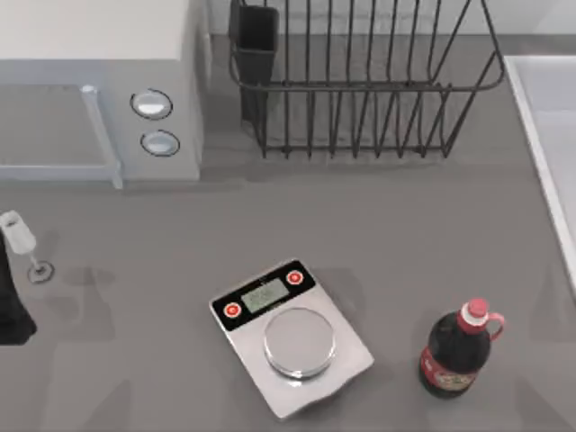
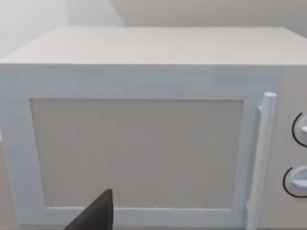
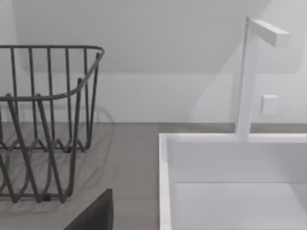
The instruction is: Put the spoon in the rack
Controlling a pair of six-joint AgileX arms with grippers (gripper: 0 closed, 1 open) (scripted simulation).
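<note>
Top view: no spoon is seen; a stemmed glass is left of the scale [image 1: 290,337], far from rack [image 1: 360,85], ungrasped; tool states cannot be told.

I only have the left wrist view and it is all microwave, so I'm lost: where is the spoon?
Observer: In the top view, no spoon can be seen; a stemmed glass is at the table's far left edge, in front of the microwave.
Operator: And the rack?
Observer: The rack stands at the back, to the right of the microwave. Its utensil cup is at the corner nearest the microwave.
Operator: Anything else on the table?
Observer: A kitchen scale sits at front centre, with a dark bottle to its right.
</note>
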